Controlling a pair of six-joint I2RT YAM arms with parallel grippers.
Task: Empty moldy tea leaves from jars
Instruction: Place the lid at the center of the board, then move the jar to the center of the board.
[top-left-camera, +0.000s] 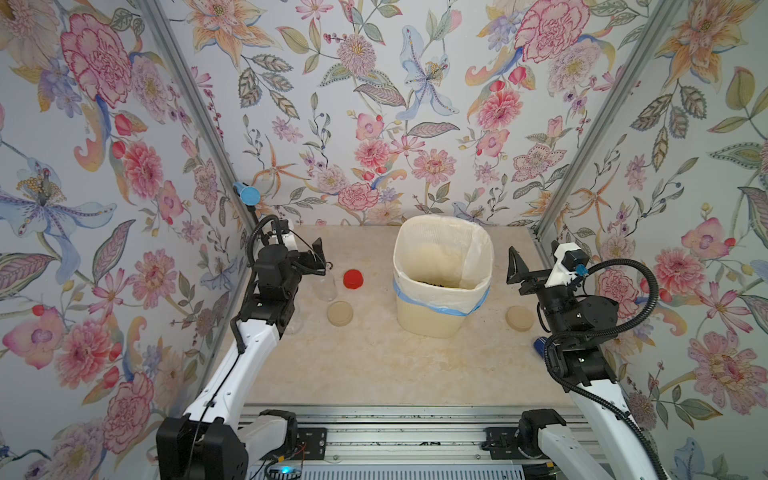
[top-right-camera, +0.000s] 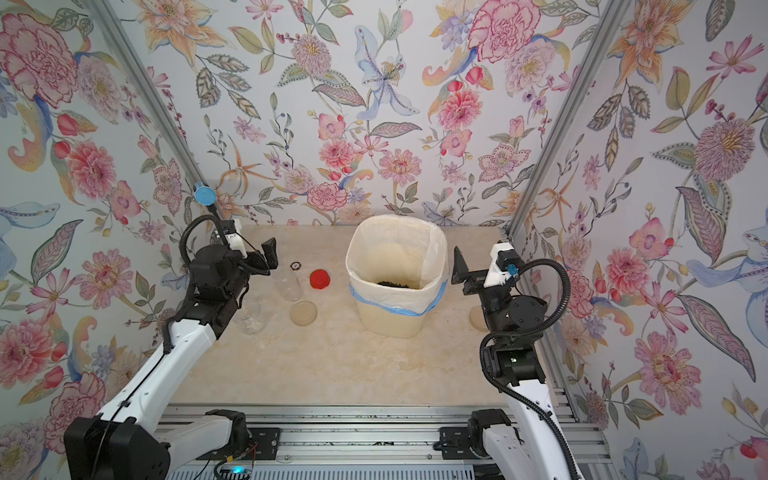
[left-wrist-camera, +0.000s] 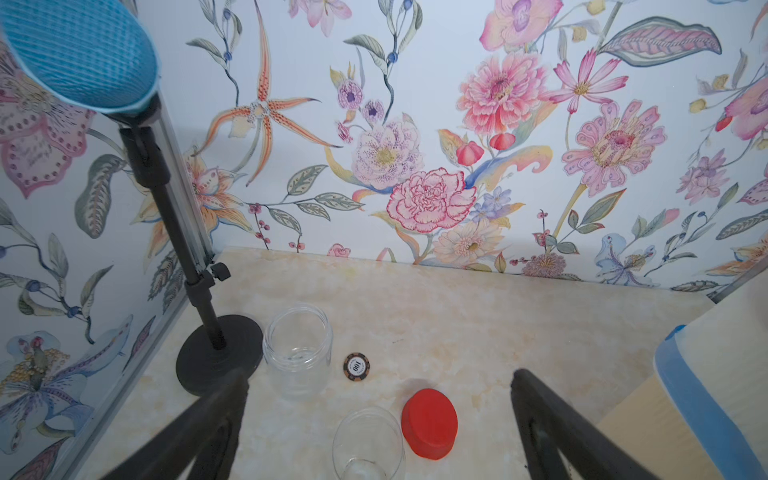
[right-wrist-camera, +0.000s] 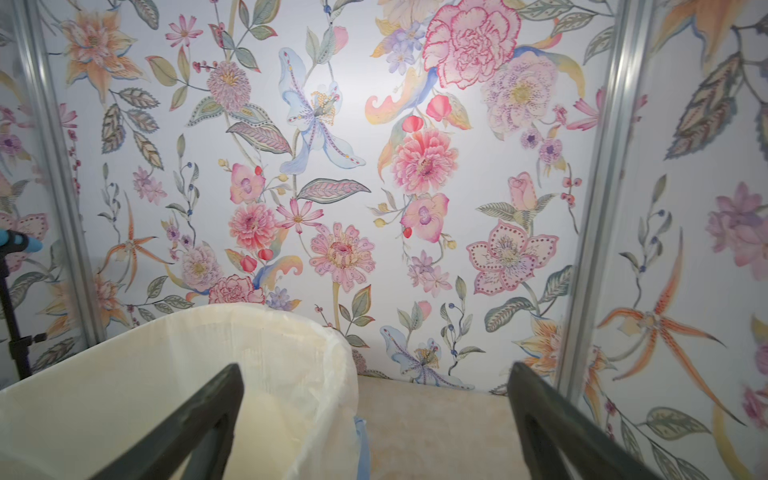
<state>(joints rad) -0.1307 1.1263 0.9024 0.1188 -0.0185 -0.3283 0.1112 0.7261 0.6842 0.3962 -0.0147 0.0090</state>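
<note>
Squat clear lidless jar (top-right-camera: 251, 316): left of centre in a top view, upright, looks empty, close against the left arm.
Flat round beige lids: one (top-right-camera: 304, 313) on the marbled tabletop (top-right-camera: 332, 365); another (top-left-camera: 519, 318) by the right arm.
Left claw (left-wrist-camera: 380, 374): jaws spread wide, holding nothing; the nearer arm to every jar.
Near clear jar (left-wrist-camera: 368, 444): bottom centre of the left wrist view, upright, open-mouthed, apparently empty, below and between the jaws; red round screw cap (left-wrist-camera: 429, 423) just beside it.
Far clear jar (left-wrist-camera: 297, 351): beyond, upright, empty-looking; black microphone stand (left-wrist-camera: 199, 365) and poker chip (left-wrist-camera: 356, 365) crowd it.
Right claw (right-wrist-camera: 374, 368): wide, empty, beside the bin.
Cream ribbed bin, white liner (top-right-camera: 386, 316): centre of frame; dark crumbly tea leaves (top-right-camera: 399, 284) at its bottom.
Judgement: emptying appears complete.
</note>
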